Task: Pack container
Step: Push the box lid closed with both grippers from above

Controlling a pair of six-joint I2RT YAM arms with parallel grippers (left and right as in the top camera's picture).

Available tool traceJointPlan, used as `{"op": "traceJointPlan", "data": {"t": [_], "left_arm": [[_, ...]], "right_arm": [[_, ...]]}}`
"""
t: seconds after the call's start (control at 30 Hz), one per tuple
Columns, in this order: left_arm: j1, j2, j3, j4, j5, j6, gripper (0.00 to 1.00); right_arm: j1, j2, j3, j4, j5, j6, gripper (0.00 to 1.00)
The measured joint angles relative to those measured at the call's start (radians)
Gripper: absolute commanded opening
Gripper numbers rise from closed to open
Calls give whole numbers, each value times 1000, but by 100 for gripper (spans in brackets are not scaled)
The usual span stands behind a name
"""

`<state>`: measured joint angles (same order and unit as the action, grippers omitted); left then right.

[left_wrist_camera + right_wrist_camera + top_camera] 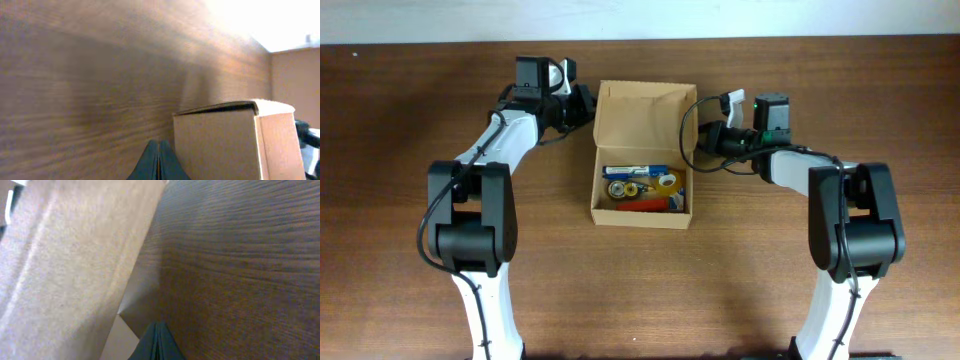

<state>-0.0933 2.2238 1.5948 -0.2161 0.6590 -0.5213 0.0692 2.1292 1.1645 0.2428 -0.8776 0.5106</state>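
Observation:
The brown cardboard container (642, 130) stands open at the table's middle, its flap lid tilted back toward the far edge. Inside lie a blue pen, a red pen and tape rolls (642, 188). My left gripper (586, 107) is shut and empty beside the lid's left edge; the box wall fills the right of the left wrist view (220, 145), next to my shut fingers (159, 150). My right gripper (702, 140) is shut and empty beside the box's right side; the right wrist view shows the cardboard (75, 265) left of the shut fingers (157, 332).
The wooden table (410, 120) stretches around the box. Both arm bases stand at the near edge. A black cable loops between the right gripper and the box's right wall.

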Motion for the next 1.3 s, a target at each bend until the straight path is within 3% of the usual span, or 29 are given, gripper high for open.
{"op": "traceJointPlan", "data": {"t": [0.4, 0.67, 0.87, 1.03, 1.3], "left_arm": [[10, 2, 0, 101, 187, 26, 2], [40, -16, 0, 101, 268, 111, 2], [40, -142, 0, 72, 316, 204, 2], [40, -225, 1, -68, 343, 335, 2], [39, -315, 3, -462, 270, 649, 2]], "right_arm": [[-2, 0, 3, 312, -237, 21, 4], [-2, -10, 3, 335, -337, 49, 4], [-2, -83, 3, 335, -402, 85, 4], [-2, -140, 3, 334, -456, 103, 4], [-2, -150, 4, 211, -531, 147, 4]]}}
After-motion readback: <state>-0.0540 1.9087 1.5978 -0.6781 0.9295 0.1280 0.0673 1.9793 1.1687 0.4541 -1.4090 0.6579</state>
